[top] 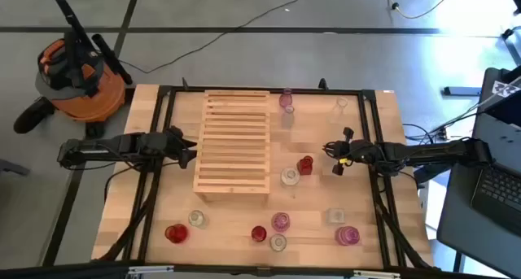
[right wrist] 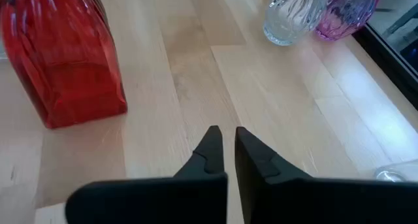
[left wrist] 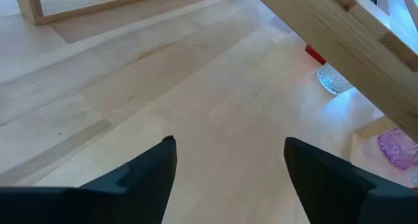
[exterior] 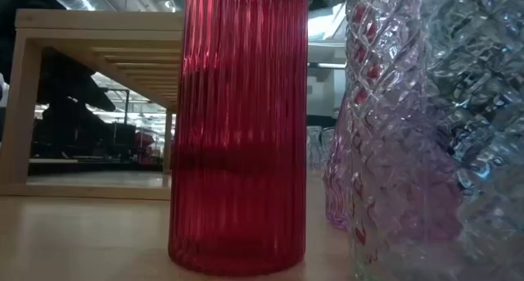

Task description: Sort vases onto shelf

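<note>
high view: shelf [top: 234, 141] bare | left gripper [left wrist: 228, 145] apart | right gripper [right wrist: 225, 138] together, beside red vase [right wrist: 59, 61]

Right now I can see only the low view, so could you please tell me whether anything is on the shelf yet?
Observer: No, the shelf holds nothing yet.
Operator: Thank you. Where is the right gripper?
Observer: The right gripper is shut and empty, just right of a red vase.
Operator: And the left one?
Observer: The left gripper is open, beside the shelf's left edge.
</note>
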